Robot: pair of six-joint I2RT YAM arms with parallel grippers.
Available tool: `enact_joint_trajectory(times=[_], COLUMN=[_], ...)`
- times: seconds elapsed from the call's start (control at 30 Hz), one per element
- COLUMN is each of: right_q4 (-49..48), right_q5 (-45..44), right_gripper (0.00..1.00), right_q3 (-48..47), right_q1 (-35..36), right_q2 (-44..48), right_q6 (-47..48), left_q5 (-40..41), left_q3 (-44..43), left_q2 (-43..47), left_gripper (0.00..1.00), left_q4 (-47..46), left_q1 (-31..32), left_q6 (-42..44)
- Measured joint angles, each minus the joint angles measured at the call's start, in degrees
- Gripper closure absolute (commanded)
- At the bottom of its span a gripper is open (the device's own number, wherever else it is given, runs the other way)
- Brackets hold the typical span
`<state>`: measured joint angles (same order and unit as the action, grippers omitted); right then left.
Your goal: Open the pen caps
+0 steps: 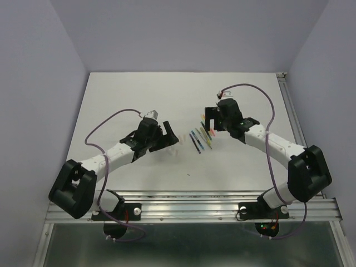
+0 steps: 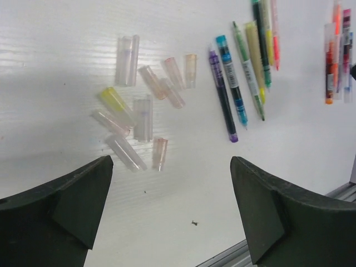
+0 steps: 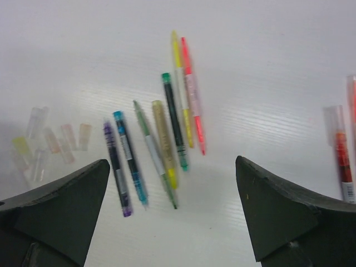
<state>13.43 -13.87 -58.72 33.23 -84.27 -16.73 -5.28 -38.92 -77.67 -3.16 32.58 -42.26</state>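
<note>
**Top view.** The left arm [image 1: 119, 149] and right arm [image 1: 267, 142] both reach over the white worktop [image 1: 122, 100]. The pens [image 1: 199, 140] lie between the two sets of jaws, nearer the right set. From this height the caps [image 1: 173, 149] show only as a faint pale patch just left of the pens, close to the left jaws.

**Left wrist view.** Here the caps [image 2: 142, 105] show as a loose cluster of pale translucent tubes lying flat, several of them touching. One yellow cap [image 2: 114, 103] sits at the cluster's left side. The row of pens [image 2: 239, 78] lies to the right, apart from the cluster. The left jaws stand wide apart and hold nothing. The caps lie beyond their tips, untouched.

**Right wrist view.** Seven pens [image 3: 161, 139] form a fanned row. From left to right they are purple, blue, green, olive, dark green, yellow and pink. The caps [image 3: 44, 142] appear blurred at the left edge. The right jaws stand wide apart and hold nothing.

**Wrist views only.** Further pens [image 2: 336, 55] lie at the right edge of both wrist views. Among them, a red pen [image 3: 342, 161] carries a clear tube on its far end.
</note>
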Motion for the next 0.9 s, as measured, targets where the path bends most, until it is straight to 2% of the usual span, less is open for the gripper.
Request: enact_joint_trajectory(times=[0.3, 0.9], right_q4=[1.92, 2.16], right_q5=[1.49, 4.83], right_gripper=[0.00, 0.00], right_q3=[3.63, 3.63], right_q1=[-18.32, -23.69], right_q2=[-1.84, -9.53], right_q6=[-1.25, -1.46], left_q5=[1.05, 2.97], left_q3=[0.00, 0.00], left_q2=[8.83, 9.51], left_gripper=[0.01, 0.01], left_q4=[1.11, 3.50], left_q1=[0.00, 0.00], left_q6=[1.88, 3.30])
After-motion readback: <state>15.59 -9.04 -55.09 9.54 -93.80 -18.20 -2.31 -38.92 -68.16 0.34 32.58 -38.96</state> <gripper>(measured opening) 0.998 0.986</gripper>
